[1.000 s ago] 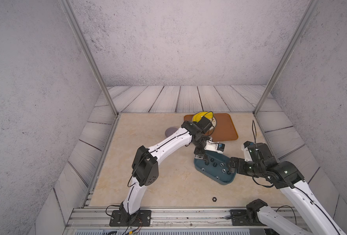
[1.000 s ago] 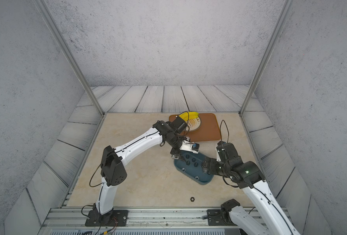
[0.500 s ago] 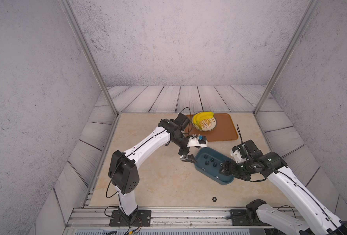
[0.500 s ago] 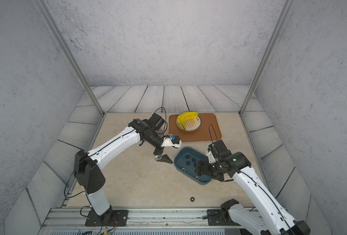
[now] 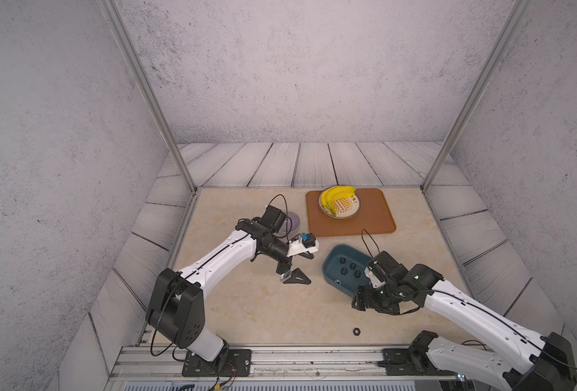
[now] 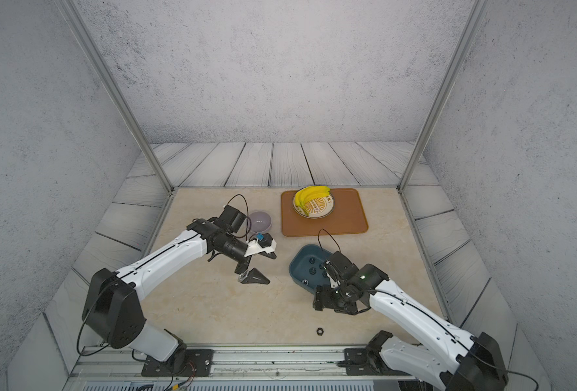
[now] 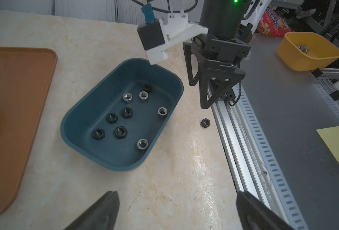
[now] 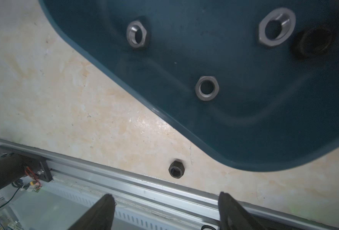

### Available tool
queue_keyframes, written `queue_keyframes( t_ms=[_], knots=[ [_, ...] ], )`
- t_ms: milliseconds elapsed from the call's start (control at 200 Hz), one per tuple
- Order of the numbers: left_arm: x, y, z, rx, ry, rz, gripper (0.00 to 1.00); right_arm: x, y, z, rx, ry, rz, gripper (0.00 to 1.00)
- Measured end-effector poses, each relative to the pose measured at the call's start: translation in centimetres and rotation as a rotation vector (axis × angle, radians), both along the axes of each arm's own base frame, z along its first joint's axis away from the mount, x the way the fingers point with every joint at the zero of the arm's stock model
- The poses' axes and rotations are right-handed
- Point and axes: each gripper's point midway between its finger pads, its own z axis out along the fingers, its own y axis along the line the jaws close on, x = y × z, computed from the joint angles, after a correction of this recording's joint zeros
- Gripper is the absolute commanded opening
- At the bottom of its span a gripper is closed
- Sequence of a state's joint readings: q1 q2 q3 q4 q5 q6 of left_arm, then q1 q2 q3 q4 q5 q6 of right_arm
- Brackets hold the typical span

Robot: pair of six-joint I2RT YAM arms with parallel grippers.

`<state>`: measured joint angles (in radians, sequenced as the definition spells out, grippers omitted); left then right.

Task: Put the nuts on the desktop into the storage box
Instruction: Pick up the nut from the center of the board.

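One black nut (image 5: 357, 331) loose on the tabletop (image 5: 246, 311), close beside the front rail (image 5: 314, 353), at roughly 6 o'clock from the right claw (image 8: 165, 197), apart from it and not between its tips. Right claw released, tips spread wide, hanging just off the near corner of the storage box (image 7: 113, 155). Left claw (image 5: 302, 265) likewise released, fingers far apart, hovering over bare tabletop at 9 o'clock from the storage box. Same loose nut at about 5 o'clock from the left claw, well apart, and at 6 o'clock from the storage box. Inside the storage box, in the left wrist view: nine nuts (image 7: 127, 113) scattered on the floor, five black and four silver-grey. At 12 o'clock from the storage box, an orange-brown tray (image 5: 375, 220) carrying a patterned plate (image 5: 348, 215) with a bunch of bananas (image 5: 336, 196) on it. At 10 o'clock, a lilac bowl (image 6: 261, 220), partly behind the wrist of the left arm (image 5: 226, 254); contents impossible to tell. In both top views, near right corner of the storage box covered by the right arm (image 5: 466, 304), with only some of the nuts visible there. In the right wrist view, storage box cut off at the frame edge, three silver-grey nuts sharp and one dark nut blurred at the side.
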<state>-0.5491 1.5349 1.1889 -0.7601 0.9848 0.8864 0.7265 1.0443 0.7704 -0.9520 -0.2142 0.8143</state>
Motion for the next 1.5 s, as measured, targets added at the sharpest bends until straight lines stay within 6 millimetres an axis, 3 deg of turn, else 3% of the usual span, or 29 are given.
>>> queue_keyframes(
  t_ms=[405, 610, 811, 1041, 1296, 1501],
  knots=[
    [-4.5, 2.4, -6.6, -0.004, 0.037, -0.059, 0.98, -1.7, 1.2, -4.3, -0.183, 0.023, 0.102, 0.87],
    [-3.9, 2.0, -7.8, 0.017, -0.063, -0.076, 0.98, -2.7, 1.1, -5.8, -0.213, 0.031, 0.106, 0.79],
    [-4.7, 1.4, -8.8, 0.061, -0.130, -0.136, 0.98, -3.5, 0.9, -7.2, -0.233, 0.048, 0.099, 0.67],
    [-4.8, 1.4, -9.7, 0.091, -0.139, -0.149, 0.98, -3.1, 1.7, -7.8, -0.236, 0.015, 0.087, 0.56],
    [-5.4, 1.5, -10.3, 0.114, -0.123, -0.167, 0.99, -3.9, 1.6, -8.7, -0.285, 0.037, 0.103, 0.55],
    [-5.4, 1.5, -10.3, 0.116, -0.122, -0.170, 0.98, -4.1, 1.4, -8.3, -0.304, 0.037, 0.111, 0.55]
  ],
)
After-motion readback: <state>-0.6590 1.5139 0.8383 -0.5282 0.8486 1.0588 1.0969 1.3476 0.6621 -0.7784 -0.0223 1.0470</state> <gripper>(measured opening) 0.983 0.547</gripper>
